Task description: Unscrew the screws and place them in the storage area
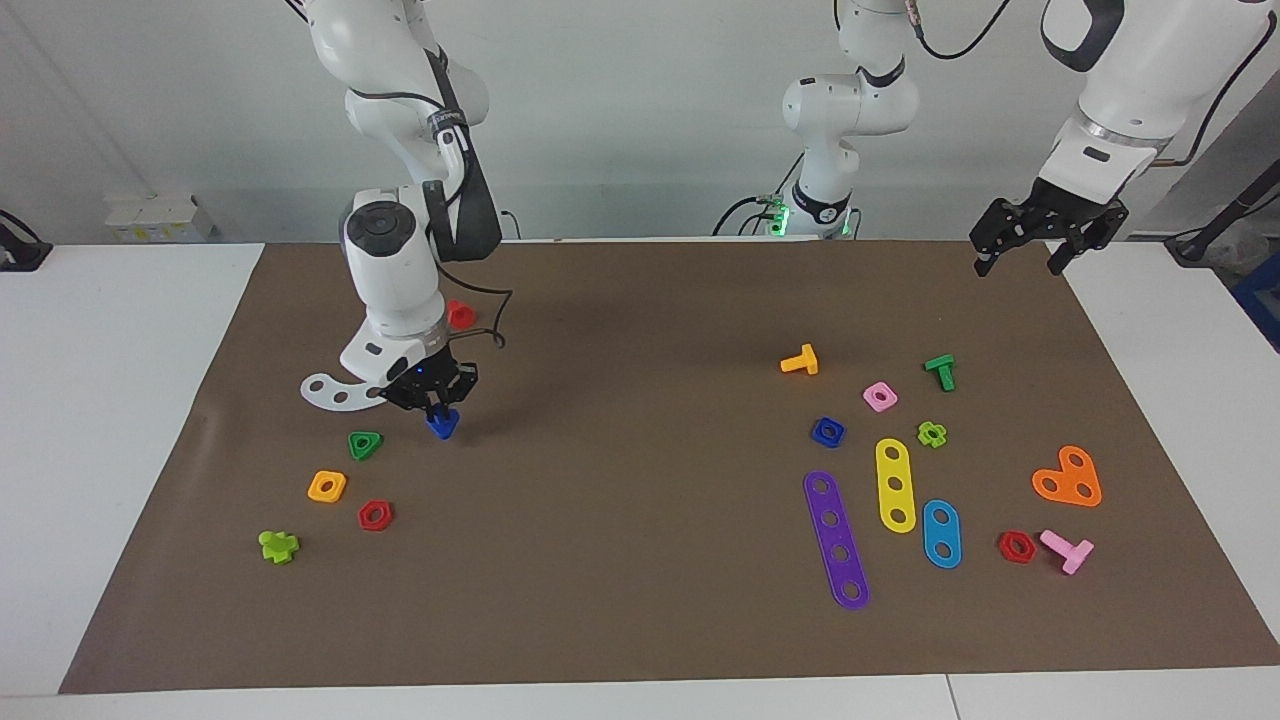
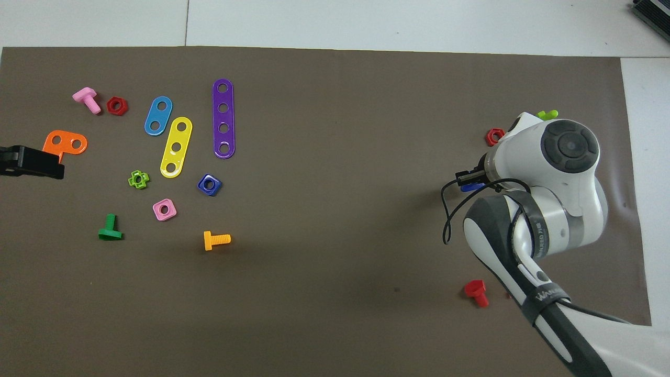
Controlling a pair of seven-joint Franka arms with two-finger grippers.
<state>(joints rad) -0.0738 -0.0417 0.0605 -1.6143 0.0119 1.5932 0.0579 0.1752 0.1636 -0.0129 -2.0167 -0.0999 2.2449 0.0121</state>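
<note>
Right gripper (image 1: 436,403), left-centre of facing view, pointed down over mat (image 1: 640,560), fingers clenched on dark-blue bolt (image 1: 442,424), low above the brown surface beside green triangular nut (image 1: 365,445). Matching blue nut (image 1: 828,431) lay right of centre. Left gripper (image 1: 1040,245) waited upper right, jaws spread, holding nothing.

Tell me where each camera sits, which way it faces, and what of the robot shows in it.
Facing view: high across the table, looking at the robots; both arms show in part, the right hand low over the mat holding the blue screw, the left hand waiting raised at its end.
Overhead view: above the robots' end, looking steeply down; the right arm's wrist hides most of the right hand, and only the left hand tip shows.
Shared: brown mat, purple strip, blue nut, orange bolt.
</note>
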